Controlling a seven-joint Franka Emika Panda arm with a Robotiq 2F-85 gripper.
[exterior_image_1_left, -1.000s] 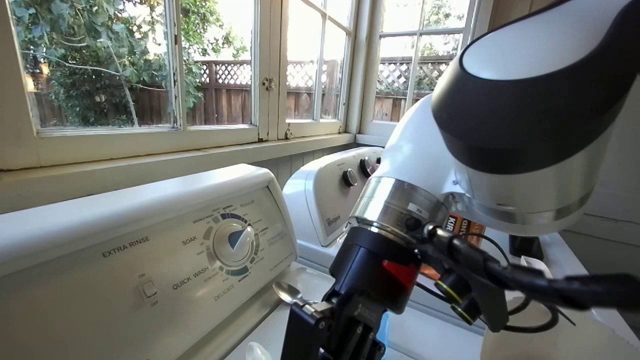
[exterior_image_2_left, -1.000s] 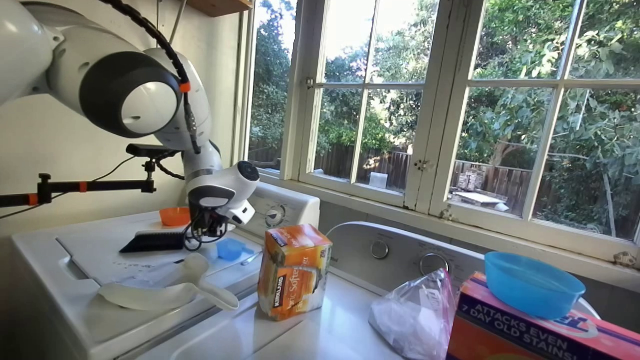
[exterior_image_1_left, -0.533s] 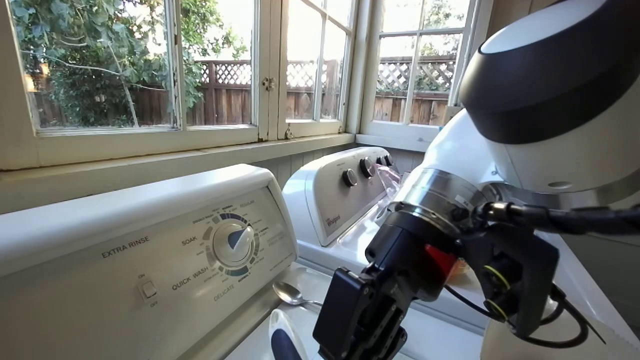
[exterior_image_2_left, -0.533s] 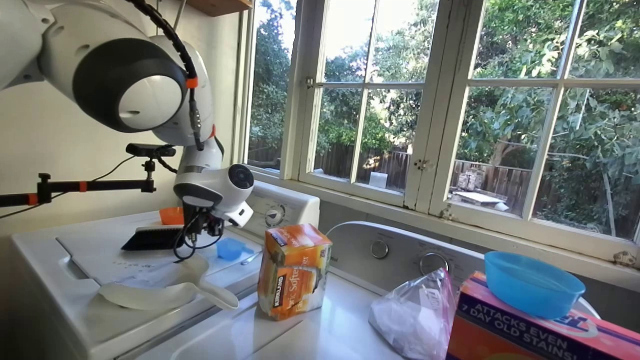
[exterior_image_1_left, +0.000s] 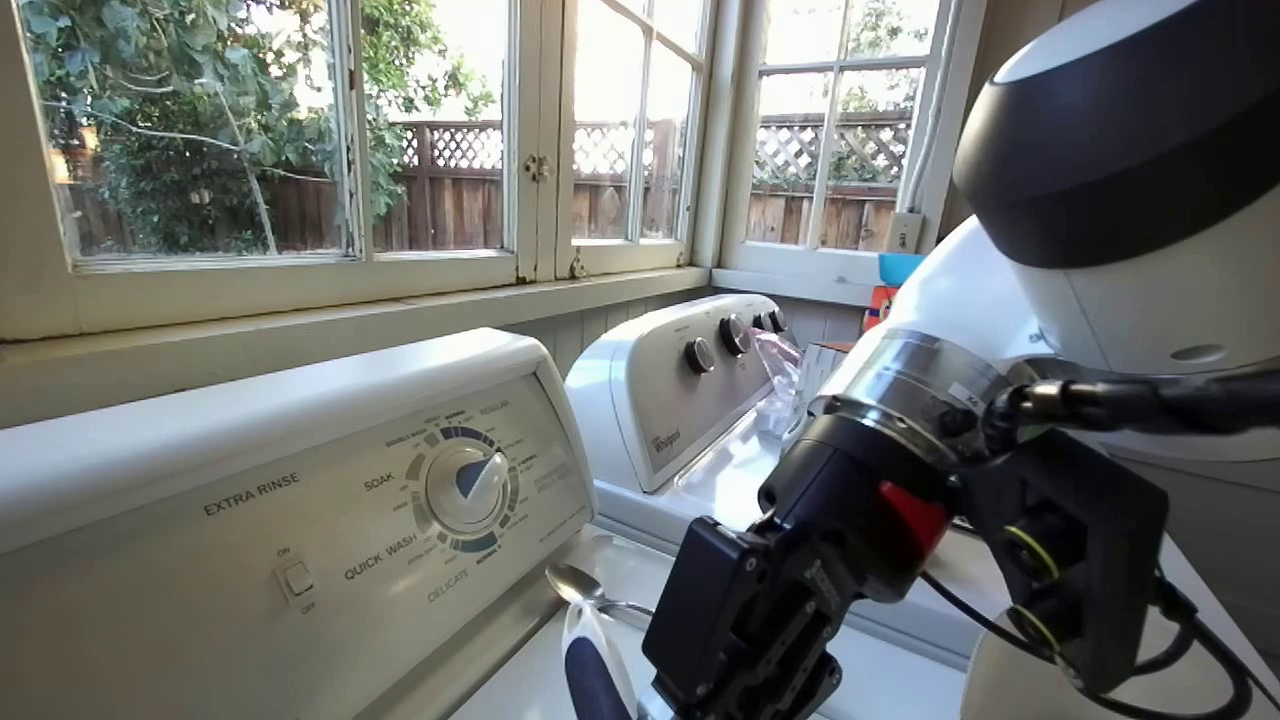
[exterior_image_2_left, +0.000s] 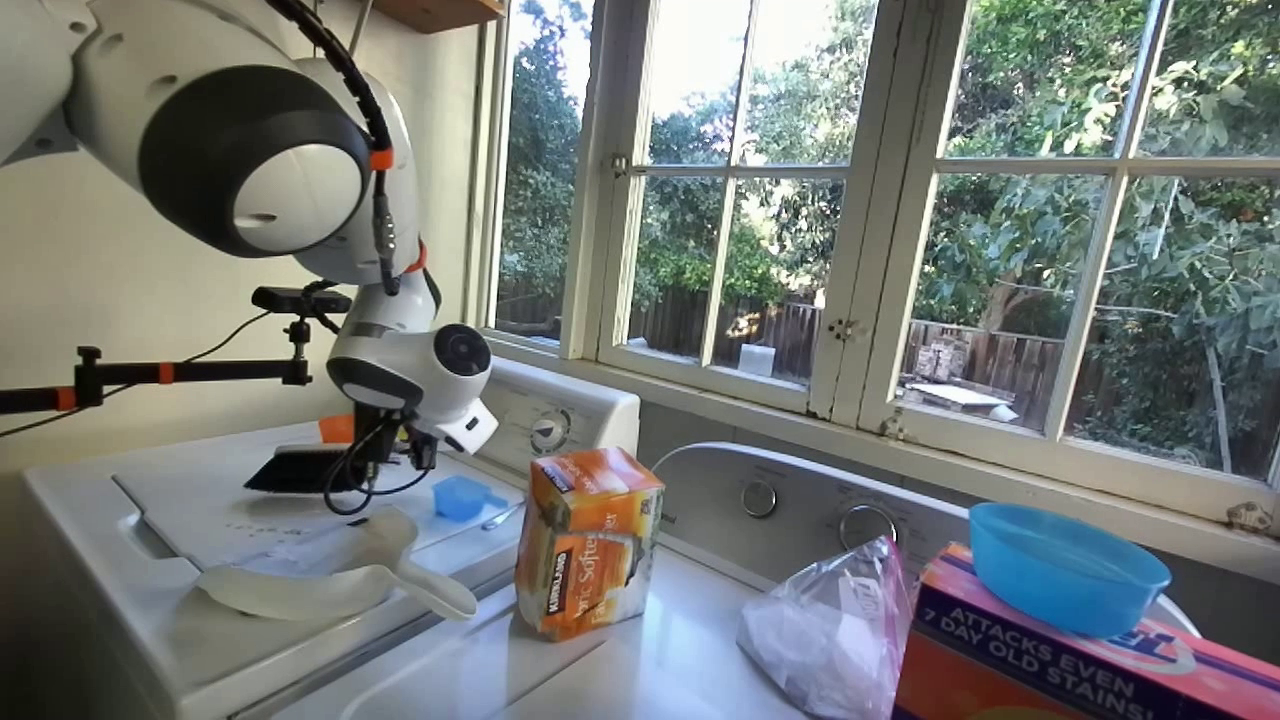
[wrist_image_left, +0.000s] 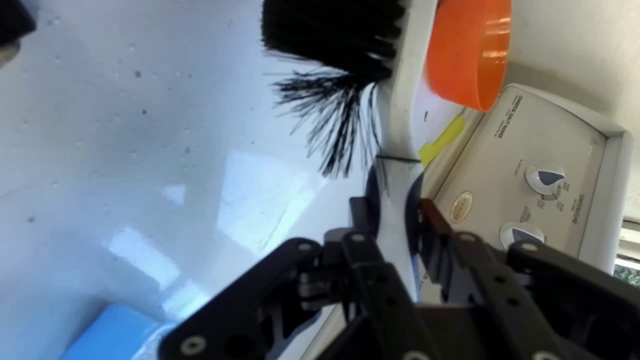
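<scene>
My gripper (wrist_image_left: 395, 215) is shut on the white and dark-blue handle of a brush (wrist_image_left: 397, 115), one finger on each side. In the wrist view its black bristles (wrist_image_left: 335, 30) point left over the white washer lid (wrist_image_left: 150, 200). Dark specks (wrist_image_left: 144, 111) are scattered on that lid. The brush head (exterior_image_2_left: 300, 470) also shows in an exterior view, low over the lid; whether the bristles touch it I cannot tell. The handle's end (exterior_image_1_left: 595, 680) sticks out beside the gripper in an exterior view. A white dustpan (exterior_image_2_left: 300, 595) lies nearer the lid's front.
Around the brush are an orange bowl (wrist_image_left: 465, 50), a yellow-handled item (wrist_image_left: 442, 140), a blue scoop (exterior_image_2_left: 460, 497) and a spoon (exterior_image_1_left: 575, 583). The washer's control panel (exterior_image_1_left: 300, 560) rises behind. A softener box (exterior_image_2_left: 590, 545), bag (exterior_image_2_left: 830, 640) and detergent box (exterior_image_2_left: 1050, 650) stand on the neighbouring machine.
The arm has risen a little. The brush handle has come further into sight; the grip stays the same.
</scene>
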